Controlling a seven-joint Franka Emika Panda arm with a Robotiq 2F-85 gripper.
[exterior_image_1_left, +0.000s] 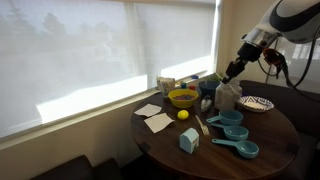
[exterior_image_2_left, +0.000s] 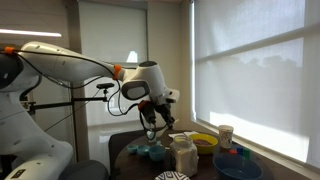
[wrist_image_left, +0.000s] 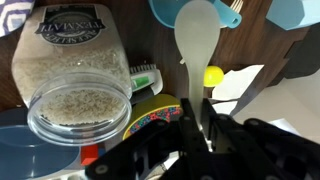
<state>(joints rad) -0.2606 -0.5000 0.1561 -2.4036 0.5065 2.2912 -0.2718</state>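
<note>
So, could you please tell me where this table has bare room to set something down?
Bare wood lies near the table edge between the blue measuring cups and the patterned plate, and beside the napkins. It is crowded around the yellow bowl and the jar.

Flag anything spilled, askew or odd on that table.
Nothing spilled or damaged shows. Only the grain jar stands out: upright but lidless, near the yellow bowl. The gripper is shut on a white spoon.

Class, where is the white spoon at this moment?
In the wrist view the white spoon sits in the gripper's shut jaws, between the open grain jar on the picture's left and the small yellow ball on its right.
</note>
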